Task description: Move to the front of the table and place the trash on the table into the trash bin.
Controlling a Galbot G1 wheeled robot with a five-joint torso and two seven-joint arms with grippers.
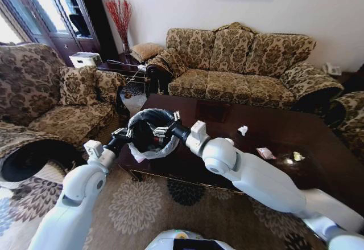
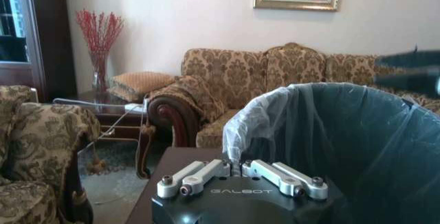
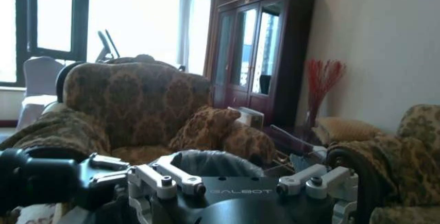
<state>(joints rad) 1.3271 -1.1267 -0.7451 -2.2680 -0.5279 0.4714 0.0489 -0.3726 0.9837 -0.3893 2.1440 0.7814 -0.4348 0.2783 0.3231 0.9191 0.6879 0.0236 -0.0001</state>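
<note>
The left hand (image 1: 126, 135) sits at the left side of the small round black trash bin lined with a translucent whitish plastic bag (image 1: 149, 131), pressed against the bag-covered wall. In the left wrist view the bin wall (image 2: 337, 147) rises right in front of that hand's linkage; whether its fingers are wide or narrow around the rim I cannot tell.

The bin stands at the left end of the large glossy dark-brown wooden worktop (image 1: 227, 125), just beside the near-left corner, with the bag's loose white edge hanging over its near side.

The right hand (image 1: 161, 131) reaches from the right across the bin's mouth, fingertips just over the opening. In the right wrist view the bin's rim (image 3: 213, 158) lies directly beyond that hand, and its fingers stand wide open, carrying nothing.

Right of the bin, a crumpled white paper (image 1: 243, 130) lies near the worktop's middle. Farther right from the bin, towards the near edge, sit a small pinkish wrapper (image 1: 265, 153) and, just beyond it, a small pale yellowish scrap (image 1: 298, 156).
</note>
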